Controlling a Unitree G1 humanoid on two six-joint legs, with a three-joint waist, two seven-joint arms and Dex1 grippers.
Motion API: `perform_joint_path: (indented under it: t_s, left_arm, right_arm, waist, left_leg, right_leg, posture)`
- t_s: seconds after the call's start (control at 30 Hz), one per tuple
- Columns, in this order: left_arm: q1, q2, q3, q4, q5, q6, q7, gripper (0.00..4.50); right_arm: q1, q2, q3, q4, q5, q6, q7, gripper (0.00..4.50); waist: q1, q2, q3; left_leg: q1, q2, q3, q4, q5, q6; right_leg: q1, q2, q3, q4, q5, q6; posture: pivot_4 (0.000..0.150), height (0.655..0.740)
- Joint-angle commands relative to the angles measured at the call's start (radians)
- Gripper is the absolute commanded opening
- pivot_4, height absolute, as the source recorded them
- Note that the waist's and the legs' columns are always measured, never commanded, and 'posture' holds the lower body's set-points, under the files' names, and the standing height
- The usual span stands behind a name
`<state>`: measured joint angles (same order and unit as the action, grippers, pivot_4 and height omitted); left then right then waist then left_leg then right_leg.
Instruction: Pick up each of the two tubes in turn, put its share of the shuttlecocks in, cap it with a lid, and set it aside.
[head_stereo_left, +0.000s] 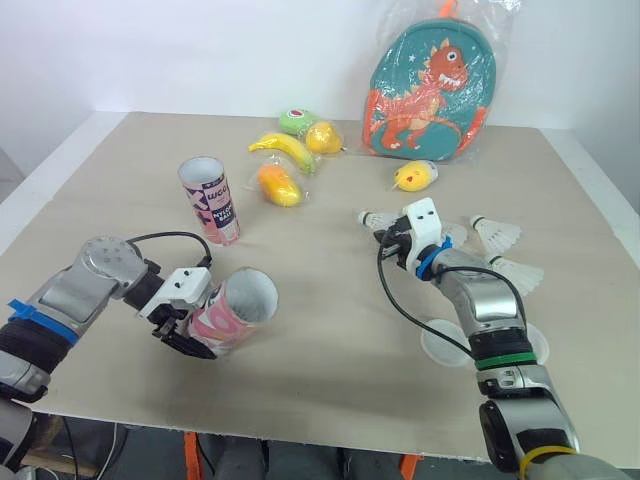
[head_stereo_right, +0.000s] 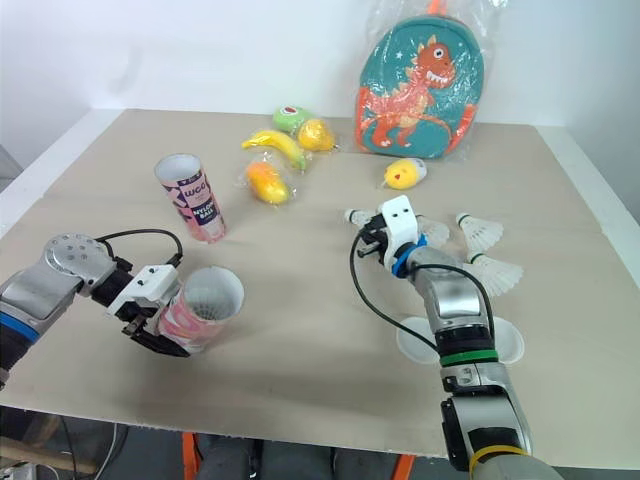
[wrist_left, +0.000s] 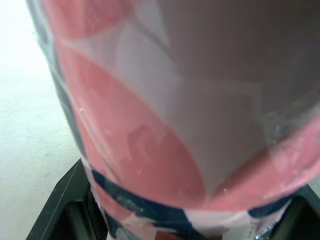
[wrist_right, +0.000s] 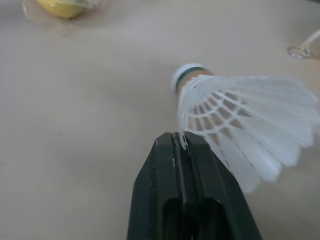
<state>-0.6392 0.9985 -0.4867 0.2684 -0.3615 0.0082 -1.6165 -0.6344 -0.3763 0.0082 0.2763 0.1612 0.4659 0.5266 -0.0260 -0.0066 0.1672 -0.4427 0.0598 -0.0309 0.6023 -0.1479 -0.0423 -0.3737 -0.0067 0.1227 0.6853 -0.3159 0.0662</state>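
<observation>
**Tubes both uncapped, one in hand, one shuttlecock nipped**

Landmark: the upright tube (head_stereo_left: 210, 200), pink and white, standing open-mouthed on the tabletop (head_stereo_left: 320, 380).

- Left end effector (head_stereo_left: 197, 336): just front of the upright tube, on the robot's side. Black fingers (wrist_left: 60, 210) clamped on either side of the second tube (head_stereo_left: 236, 306). That tube is tipped over, open mouth facing up and to the right. Cannot tell whether it is lifted clear of the tabletop.
- Behind and right of the upright tube: a cluster of bagged toy fruit. The orange fruit (head_stereo_left: 279, 184) is closest, then the banana (head_stereo_left: 283, 148), then the green fruit (head_stereo_left: 297, 121) and the yellow fruit (head_stereo_left: 324, 137) farther back.
- Right end effector (wrist_right: 178, 137): well to the right of the upright tube. Fingers pressed together, with the feather rim of the pinched shuttlecock (wrist_right: 240, 117) caught at their tips. Its cork points back toward the upright tube.
- Farther right and back: a small yellow toy (head_stereo_left: 414, 176), then the dinosaur backpack (head_stereo_left: 430, 90) in clear wrap at the far edge.
- Right and front of the upright tube: two clear lids (head_stereo_left: 440, 345) lying flat, partly under the right arm.
- Farthest right of the upright tube: three loose shuttlecocks (head_stereo_left: 497, 232) lying on their sides.
</observation>
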Motion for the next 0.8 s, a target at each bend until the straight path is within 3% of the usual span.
perform_joint_path:
  t_s: [0.03, 0.23, 0.37, 0.53, 0.8]
  left_arm:
    - [0.030, -0.017, 0.003, -0.026, 0.017, 0.009, 0.002, 3.04]
    - [0.028, -0.022, 0.000, -0.031, 0.021, 0.018, 0.002, 3.04]
    - [0.020, -0.022, -0.008, -0.025, 0.015, 0.023, 0.002, 3.04]
    - [0.007, -0.026, -0.023, -0.008, 0.002, 0.040, 0.002, 3.04]
    - [-0.010, -0.033, -0.037, 0.018, 0.002, 0.039, 0.002, 3.04]
  right_arm:
    - [0.024, -0.032, 0.003, -0.170, 0.036, 0.027, 0.062, 0.02]
    - [0.106, -0.178, -0.014, -0.601, 0.273, 0.090, 0.354, 0.02]
    - [0.104, -0.282, -0.010, -0.754, 0.380, 0.121, 0.478, 0.02]
    - [0.027, -0.358, 0.129, -0.807, 0.356, 0.109, 0.593, 0.02]
    - [-0.135, -0.302, 0.311, -0.706, 0.244, 0.033, 0.672, 0.02]
  waist:
    - [0.001, 0.000, 0.000]
    - [0.005, 0.001, 0.001]
    - [0.004, 0.000, 0.000]
    - [0.002, 0.000, 0.000]
    - [0.007, 0.000, 0.000]
  left_leg:
    - [0.000, 0.000, 0.000, 0.000, 0.000, 0.000]
    - [-0.001, 0.000, 0.000, -0.001, 0.000, 0.000]
    - [0.000, 0.000, 0.000, -0.001, -0.001, 0.000]
    - [0.001, 0.001, 0.000, 0.000, 0.000, 0.000]
    - [0.000, 0.001, 0.000, 0.000, 0.000, 0.000]
  right_leg:
    - [0.000, 0.000, 0.000, 0.000, 0.000, 0.000]
    - [0.000, 0.000, 0.000, 0.000, -0.001, -0.001]
    - [0.001, 0.000, -0.001, 0.000, -0.001, -0.001]
    - [0.000, 0.000, 0.000, 0.000, -0.002, 0.001]
    - [0.000, 0.000, -0.001, 0.000, -0.003, 0.003]
  posture:
    - [0.150, 0.7400]
    - [0.150, 0.7400]
    - [0.150, 0.7400]
    - [0.150, 0.7400]
    - [0.150, 0.7400]
